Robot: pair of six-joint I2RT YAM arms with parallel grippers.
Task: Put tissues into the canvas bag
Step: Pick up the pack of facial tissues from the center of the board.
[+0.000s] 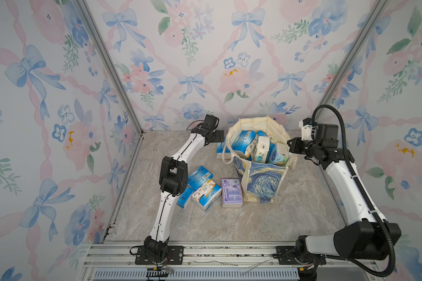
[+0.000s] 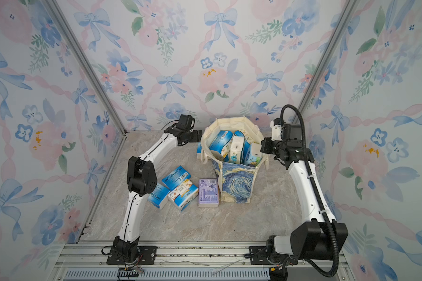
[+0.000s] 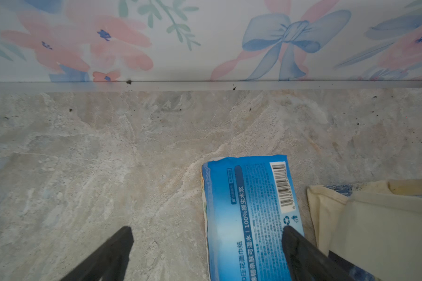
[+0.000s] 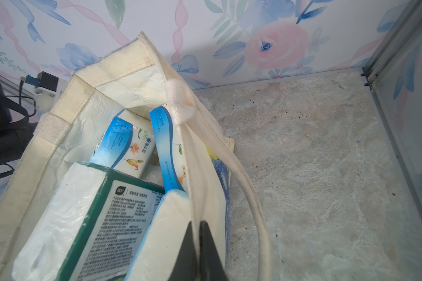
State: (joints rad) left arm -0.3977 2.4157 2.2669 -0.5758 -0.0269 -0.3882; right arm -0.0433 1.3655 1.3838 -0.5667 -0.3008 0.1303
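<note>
The canvas bag [image 1: 263, 180] stands upright at the back middle, its mouth open and several tissues [image 1: 244, 143] inside. My right gripper [image 4: 197, 222] is shut on the bag's right rim [image 4: 200, 170], pinching the cream cloth. My left gripper [image 3: 207, 228] hangs open just left of the bag over a blue pack [image 3: 249, 206] lying flat on the table. One finger [image 3: 295, 243] is above that pack, the other [image 3: 117, 248] above bare table. In front of the bag lie a lilac pack [image 1: 232, 192], a blue pack [image 1: 200, 176] and a white-orange pack [image 1: 206, 194].
Another blue pack [image 1: 184, 199] lies half under my left arm's elbow [image 1: 173, 177]. The back wall [image 3: 205, 48] is close behind the left gripper. A rope handle [image 4: 253, 194] hangs down the bag's right side. The marble tabletop [image 1: 278, 219] stretches bare towards the front.
</note>
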